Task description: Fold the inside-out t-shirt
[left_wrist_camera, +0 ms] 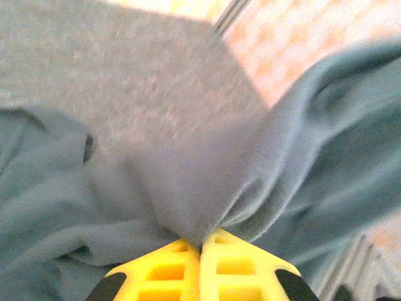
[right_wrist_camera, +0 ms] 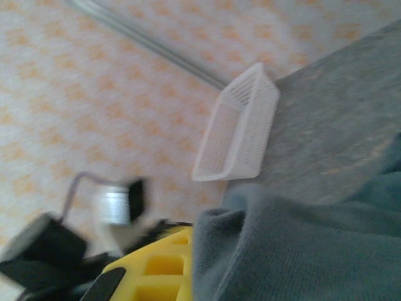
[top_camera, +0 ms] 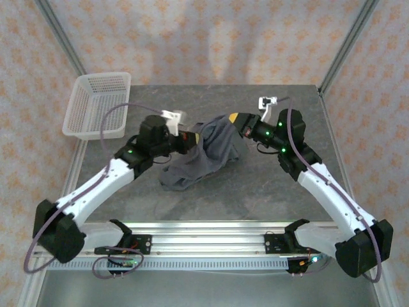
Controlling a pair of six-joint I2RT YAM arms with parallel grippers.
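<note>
Left gripper [top_camera: 192, 137], clamped shut on a fold of the inside-out t-shirt [top_camera: 206, 155]: in the left wrist view, yellow fingers [left_wrist_camera: 169, 269] pressed flat together with a ridge of slate-grey cloth [left_wrist_camera: 188, 188] pinched at their tips [left_wrist_camera: 202, 241]. Right gripper [top_camera: 236, 118] likewise closed, with the shirt's upper right edge drawn up to it. Seen from its own wrist camera (somewhat blurred), one yellow finger [right_wrist_camera: 160, 266] bare and the other side buried under a thick roll of grey fabric [right_wrist_camera: 301, 251].

Shirt bunched and wrinkled near the middle of the grey table [top_camera: 268, 192], strung between the two grippers along its upper edge, raised there and sagging down to a crumpled heap on the tabletop toward the near left. Cannot make out a tag or tell sleeves from body in the folds.

White mesh basket [top_camera: 96, 105] at the far left corner of the table, well apart from the shirt; visible too from the right wrist [right_wrist_camera: 238, 135], beyond the cloth.
</note>
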